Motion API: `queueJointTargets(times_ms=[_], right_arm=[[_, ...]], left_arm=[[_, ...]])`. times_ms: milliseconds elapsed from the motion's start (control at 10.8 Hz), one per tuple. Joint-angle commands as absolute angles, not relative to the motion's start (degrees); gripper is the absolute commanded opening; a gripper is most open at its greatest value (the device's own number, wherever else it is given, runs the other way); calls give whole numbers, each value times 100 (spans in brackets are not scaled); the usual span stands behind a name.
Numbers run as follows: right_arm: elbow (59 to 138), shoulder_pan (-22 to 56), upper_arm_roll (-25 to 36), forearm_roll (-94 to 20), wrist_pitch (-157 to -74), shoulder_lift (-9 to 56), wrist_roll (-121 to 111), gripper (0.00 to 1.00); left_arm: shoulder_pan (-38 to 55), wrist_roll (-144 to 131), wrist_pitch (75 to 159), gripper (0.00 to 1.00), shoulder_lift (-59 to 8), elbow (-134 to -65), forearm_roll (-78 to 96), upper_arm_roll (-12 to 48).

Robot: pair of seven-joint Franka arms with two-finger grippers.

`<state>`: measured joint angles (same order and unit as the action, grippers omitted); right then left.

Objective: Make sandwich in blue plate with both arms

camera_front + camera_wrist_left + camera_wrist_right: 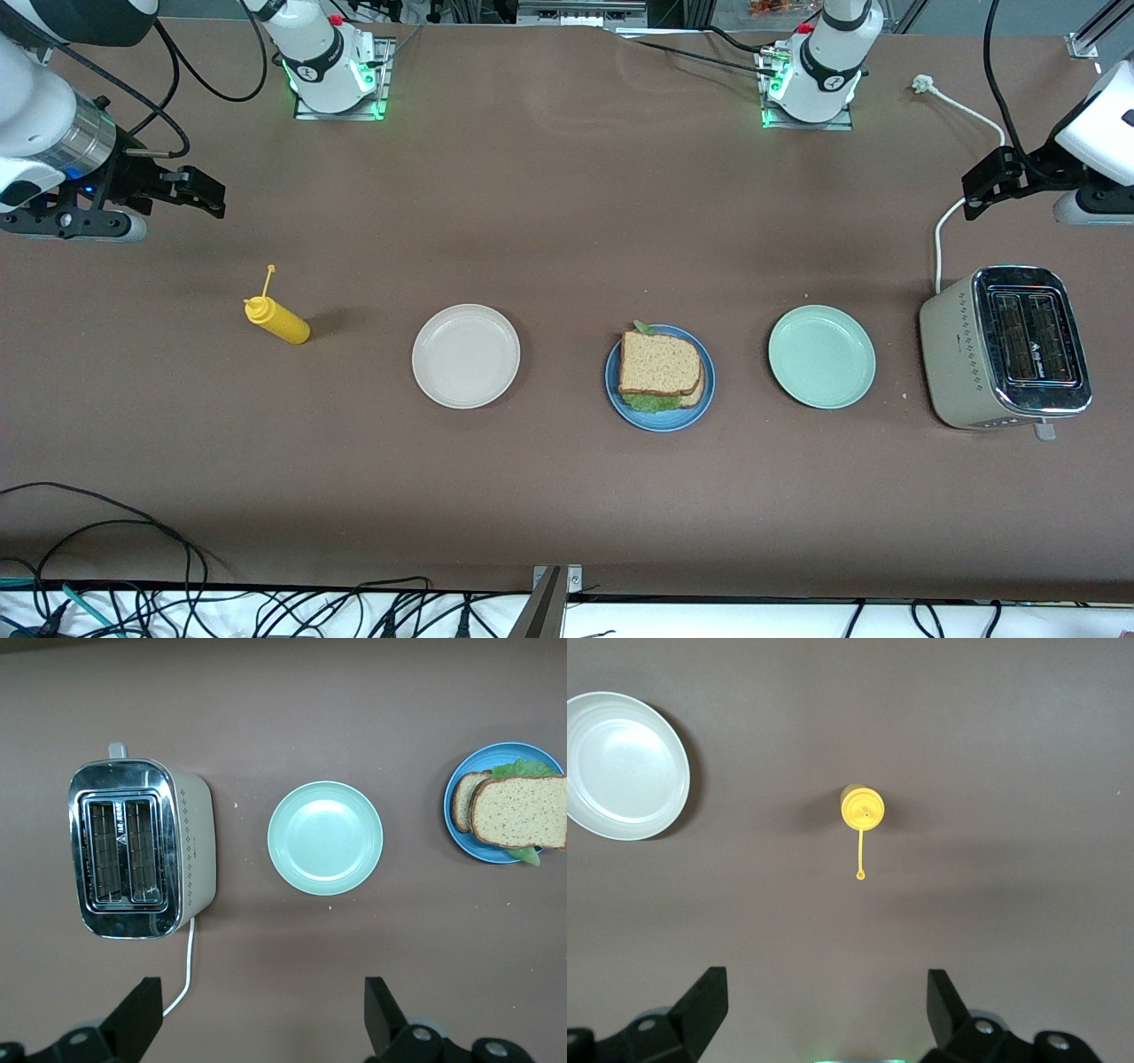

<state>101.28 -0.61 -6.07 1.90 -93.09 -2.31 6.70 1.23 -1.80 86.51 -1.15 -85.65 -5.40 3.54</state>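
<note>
The sandwich (660, 365) lies on the blue plate (700, 403) mid-table: two brown bread slices stacked slightly askew, with green lettuce (651, 402) peeking out at the edges. The left wrist view shows the sandwich (518, 811) and the plate's rim (449, 802) too. My left gripper (974, 197) (264, 997) hangs open and empty over bare table at the left arm's end, by the toaster's cord. Over bare table at the right arm's end, my right gripper (208, 197) (826, 988) is open and empty, with the yellow bottle in its view.
A yellow squeeze bottle (277, 321) (861, 807) stands toward the right arm's end. A cream-white plate (466, 355) and a mint-green plate (821, 356) (325, 837) flank the blue one, both bare. A silver toaster (1010, 347) (142, 848) with a white cord (941, 239) sits at the left arm's end.
</note>
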Motion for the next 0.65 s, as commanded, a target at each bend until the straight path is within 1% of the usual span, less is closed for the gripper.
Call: queueJointTargets(times_ms=[0,555], right_arm=[[10169,-123,-650,97,-9360,-272,703,100],[10169,-123,-642,97,-9360,-246,703,100]], left_arm=[[-9,-237,8499,100,-211,-8341,-642,571],[-26,-229,8499,100,-211,-8341,-642,571]])
